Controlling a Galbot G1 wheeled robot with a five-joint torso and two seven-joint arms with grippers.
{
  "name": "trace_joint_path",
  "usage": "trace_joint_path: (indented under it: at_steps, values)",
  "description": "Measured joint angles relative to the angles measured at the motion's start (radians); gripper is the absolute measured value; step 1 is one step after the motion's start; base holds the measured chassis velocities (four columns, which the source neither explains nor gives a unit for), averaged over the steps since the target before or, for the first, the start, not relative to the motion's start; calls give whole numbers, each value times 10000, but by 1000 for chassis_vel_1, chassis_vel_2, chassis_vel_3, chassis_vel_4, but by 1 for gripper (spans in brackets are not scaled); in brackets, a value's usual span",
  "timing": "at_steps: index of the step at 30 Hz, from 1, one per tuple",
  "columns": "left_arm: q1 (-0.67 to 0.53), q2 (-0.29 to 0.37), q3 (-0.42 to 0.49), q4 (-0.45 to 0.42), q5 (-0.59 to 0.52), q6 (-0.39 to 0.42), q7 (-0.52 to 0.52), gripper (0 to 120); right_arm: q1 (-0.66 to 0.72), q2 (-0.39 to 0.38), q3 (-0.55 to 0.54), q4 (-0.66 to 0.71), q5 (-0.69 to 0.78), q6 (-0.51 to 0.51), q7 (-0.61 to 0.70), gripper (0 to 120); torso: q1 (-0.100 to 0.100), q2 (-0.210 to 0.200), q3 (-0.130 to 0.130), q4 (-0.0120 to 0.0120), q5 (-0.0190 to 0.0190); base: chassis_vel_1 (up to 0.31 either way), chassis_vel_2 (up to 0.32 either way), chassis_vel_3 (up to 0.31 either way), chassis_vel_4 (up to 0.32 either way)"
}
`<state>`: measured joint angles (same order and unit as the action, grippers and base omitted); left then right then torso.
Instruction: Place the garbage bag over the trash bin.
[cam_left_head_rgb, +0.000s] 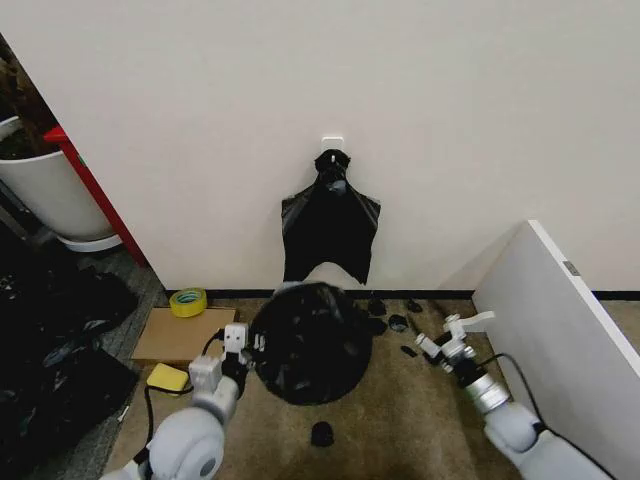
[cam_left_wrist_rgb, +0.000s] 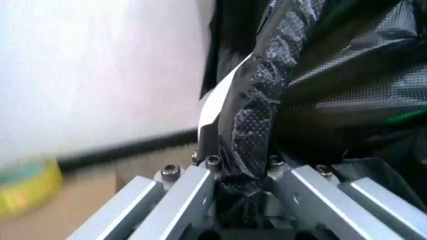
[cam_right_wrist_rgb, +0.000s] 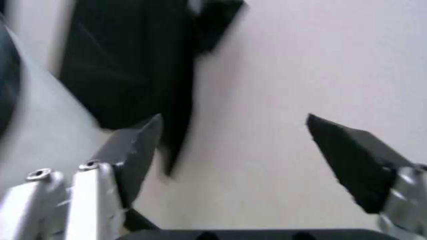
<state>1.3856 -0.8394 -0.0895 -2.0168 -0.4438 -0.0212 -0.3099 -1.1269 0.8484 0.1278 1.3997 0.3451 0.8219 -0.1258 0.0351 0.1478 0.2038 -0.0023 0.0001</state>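
One garbage bag (cam_left_head_rgb: 312, 345) pinched by left gripper (cam_left_head_rgb: 245, 345); right gripper (cam_left_head_rgb: 447, 337) spread.

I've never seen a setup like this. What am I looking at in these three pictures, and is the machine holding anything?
It is a two-armed robot, seen through its own cameras. The wide picture comes from its head, looking down at a carpeted floor by a wall. The other two come from cameras on its wrists.

In the middle stands the trash bin, nearly covered by the garbage bag; only a bit of white shows at the back. The left gripper is shut on the bag's edge; its wrist picture shows the plastic pinched between the fingers. The right gripper hangs open and empty beside the bin.

On the wall, another black bag hangs from a hook. A tape roll lies on some cardboard.
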Motion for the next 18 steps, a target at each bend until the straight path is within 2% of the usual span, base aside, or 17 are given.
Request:
trace_joint_path:
  at_steps: [2,3,6,7,10,18]
  values:
    - [41,112,15,378,1050,-801,586,0,25,-261,7,498,1065,2,-2073,90,0,0,0,-2,-3,0,0,0,0]
    - [41,112,15,378,1050,-801,586,0,25,-261,7,498,1065,2,-2073,90,0,0,0,-2,-3,0,0,0,0]
    - [41,176,17,854,2386,-1866,1477,0,265,-517,-136,974,1542,3,-4569,99,0,0,0,-2,-4,0,0,0,0]
    - [40,182,14,977,2783,-2155,1751,0,359,-561,-243,1135,1301,4,-4840,100,0,0,0,-1,-3,0,0,0,0]
    - [36,178,9,1175,3462,-2603,2164,0,593,-600,-532,1558,621,-108,-4961,100,0,0,0,-1,-2,0,0,0,0]
    - [-94,104,-8,1645,4220,-3109,2436,0,967,-471,-951,2157,399,-703,-4797,100,0,0,0,0,-3,0,0,0,0]
